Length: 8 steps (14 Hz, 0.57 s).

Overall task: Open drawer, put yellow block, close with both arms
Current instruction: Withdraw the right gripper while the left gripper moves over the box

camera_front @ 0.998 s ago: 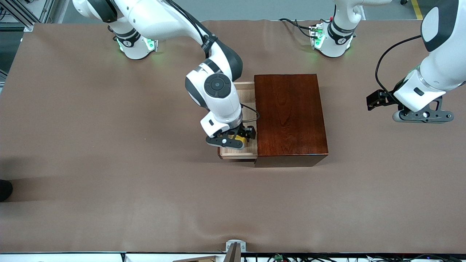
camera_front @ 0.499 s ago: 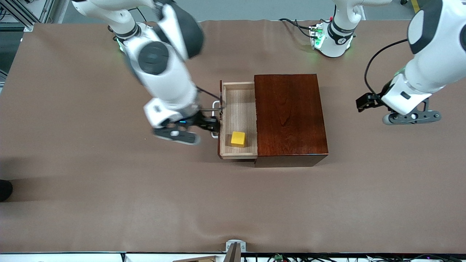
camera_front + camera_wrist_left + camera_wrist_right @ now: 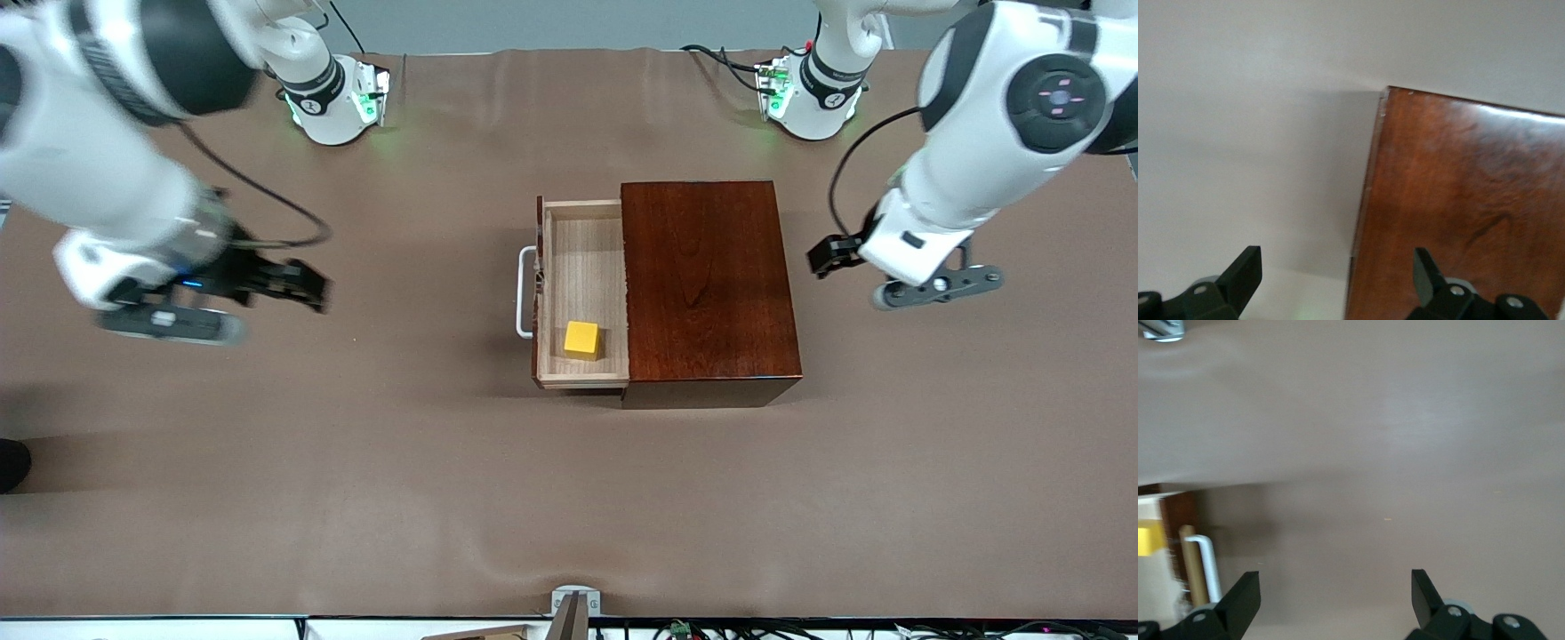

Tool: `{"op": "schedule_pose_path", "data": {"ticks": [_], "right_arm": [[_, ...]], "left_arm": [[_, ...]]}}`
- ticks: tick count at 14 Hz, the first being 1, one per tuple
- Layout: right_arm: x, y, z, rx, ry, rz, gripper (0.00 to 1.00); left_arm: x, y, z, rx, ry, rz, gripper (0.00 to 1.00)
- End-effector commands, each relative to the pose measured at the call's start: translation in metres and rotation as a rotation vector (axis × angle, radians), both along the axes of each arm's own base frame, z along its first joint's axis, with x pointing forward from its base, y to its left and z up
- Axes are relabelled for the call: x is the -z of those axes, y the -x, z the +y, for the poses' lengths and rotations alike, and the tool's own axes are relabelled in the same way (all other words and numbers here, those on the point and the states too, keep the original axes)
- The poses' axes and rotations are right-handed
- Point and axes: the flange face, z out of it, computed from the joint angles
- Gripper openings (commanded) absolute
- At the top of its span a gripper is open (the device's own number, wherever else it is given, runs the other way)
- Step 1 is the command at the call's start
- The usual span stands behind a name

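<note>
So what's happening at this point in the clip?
The drawer of the dark wooden box stands pulled out, and the yellow block lies in its corner nearest the front camera. Neither arm holds anything. The right gripper is open over bare table toward the right arm's end, well clear of the white handle. The left gripper is open beside the box, at the left arm's end. The drawer is not yet closed.

Right tool (image 3: 307, 289) let go of yellow block (image 3: 582, 340) (now in drawer (image 3: 582, 293)), pulled away.
</note>
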Motion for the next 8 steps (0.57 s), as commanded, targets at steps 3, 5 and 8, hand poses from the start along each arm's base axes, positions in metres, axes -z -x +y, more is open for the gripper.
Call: {"op": "schedule_pose_path", "data": {"ticks": [3, 5, 8], "right_arm": [[-0.023, 0.053, -0.094, -0.067, 0.063, -0.021, 1.0], [-0.03, 0.058, -0.128, -0.076, 0.075, -0.025, 1.0], [-0.034, 0.064, -0.153, -0.07, 0.075, -0.008, 1.0]], "left_arm": [[0.015, 0.008, -0.084, -0.102, -0.027, 0.002, 1.0], [0.019, 0.004, -0.111, -0.136, -0.018, -0.001, 1.0], [0.034, 0.001, -0.159, -0.262, -0.017, 0.0, 1.0]]}}
